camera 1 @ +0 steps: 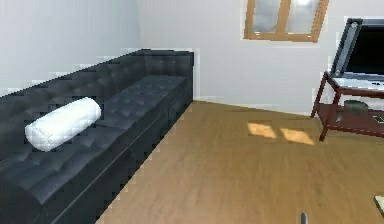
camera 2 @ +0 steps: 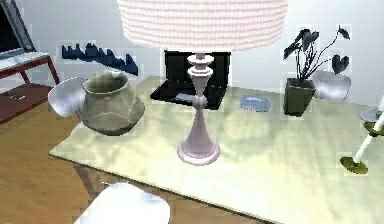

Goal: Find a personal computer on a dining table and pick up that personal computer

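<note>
- Likely the task's personal computer: a dark laptop [camera 2: 176, 70] with its lid raised. It sits on the far side of the pale surface [camera 2: 280, 150], partly hidden behind the stem of a table lamp [camera 2: 200, 125].
- Handling, as a judgement: rigid and flat, fairly heavy for its thickness, with a smooth casing that could slip. The hinge and screen look like the fragile parts.
- Where to take hold, as a judgement: the edge of the base, at the corner that juts out left of the lamp stem. Avoid the raised lid.
- Crowding around it:
  - The lamp stands just in front of it.
  - A rounded grey-green vase [camera 2: 108, 100] sits nearer and to the left.
  - A small bluish dish [camera 2: 255, 103] lies just beside its right side.
  - A potted plant [camera 2: 300, 88] is farther right, and a candlestick [camera 2: 364, 150] stands near the right edge.
  - A reach straight across would risk knocking the lamp.
- Hand: I cannot tell its state from these pictures, nor how it stands to the laptop.
- The arm side view gives the surface, everything on it, and white chairs [camera 2: 66, 97] drawn up around it.
- The forward view gives another part of the room:
  - A dark tufted sofa [camera 1: 120, 100] on the left carries a white bolster [camera 1: 62, 123].
  - A window [camera 1: 287, 18] is on the far wall.
  - A television [camera 1: 362, 50] stands on a dark red stand [camera 1: 350, 105] at the right.
  - Bare wooden floor [camera 1: 230, 170] runs between them.
</note>
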You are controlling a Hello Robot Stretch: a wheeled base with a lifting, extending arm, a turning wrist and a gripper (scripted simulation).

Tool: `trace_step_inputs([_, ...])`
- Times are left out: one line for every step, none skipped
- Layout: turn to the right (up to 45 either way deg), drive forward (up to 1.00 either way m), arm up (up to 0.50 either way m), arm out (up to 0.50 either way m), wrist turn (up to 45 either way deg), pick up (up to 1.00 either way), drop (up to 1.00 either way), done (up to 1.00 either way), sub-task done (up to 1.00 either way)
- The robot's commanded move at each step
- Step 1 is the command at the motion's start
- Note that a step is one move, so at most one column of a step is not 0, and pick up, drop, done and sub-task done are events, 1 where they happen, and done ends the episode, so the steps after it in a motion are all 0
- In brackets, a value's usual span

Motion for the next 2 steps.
trace_step_inputs([0.0, 0.15, 0.00, 0.00, 0.0, 0.00, 0.00, 0.00, 0.00])
trace_step_inputs([15.0, 0.00, 0.00, 0.00, 0.0, 0.00, 0.00, 0.00, 0.00])
